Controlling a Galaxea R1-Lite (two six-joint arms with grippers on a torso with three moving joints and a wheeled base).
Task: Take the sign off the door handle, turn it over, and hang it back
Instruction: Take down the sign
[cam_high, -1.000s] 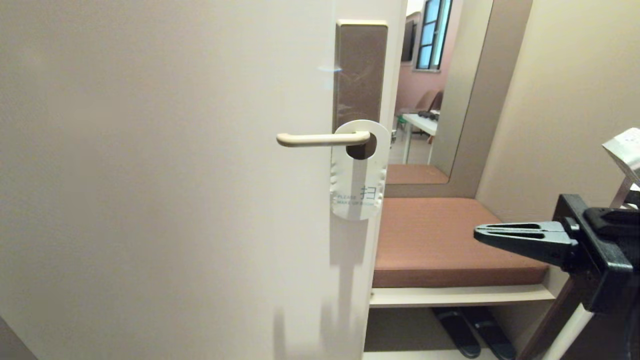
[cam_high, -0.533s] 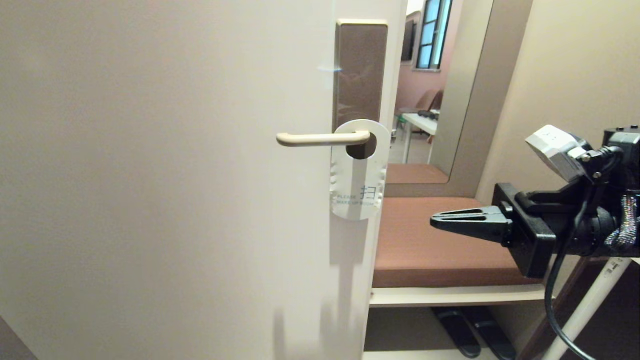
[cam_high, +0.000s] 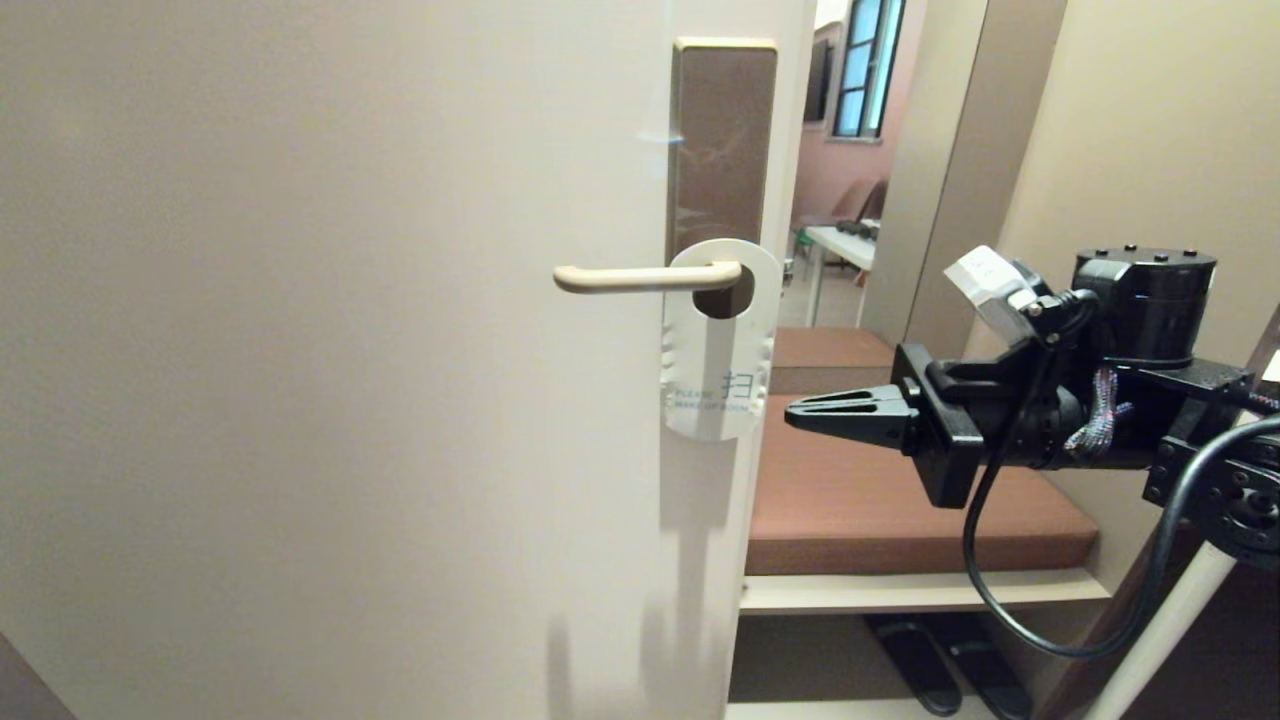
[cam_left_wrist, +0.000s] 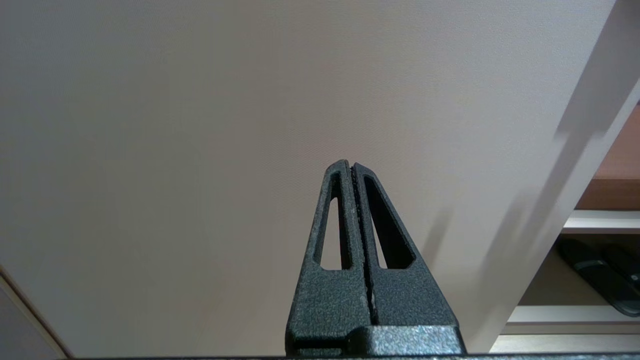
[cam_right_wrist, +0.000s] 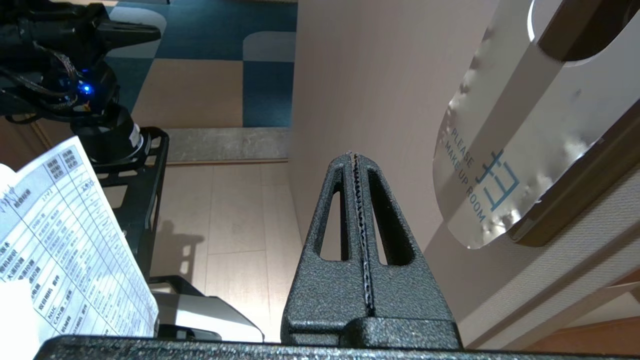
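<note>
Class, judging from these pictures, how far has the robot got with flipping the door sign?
Done: nothing; the sign hangs on the door handle, white side out. In hand: the shut right gripper points at it, not touching. Left: removing, turning, rehanging.

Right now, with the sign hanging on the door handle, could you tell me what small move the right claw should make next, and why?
Probably open the right claw. Its fingers are shut, level with the lower part of the sign and just short of its edge, so it cannot pinch the card yet. The sign hangs white side out on the door handle, untouched.
</note>
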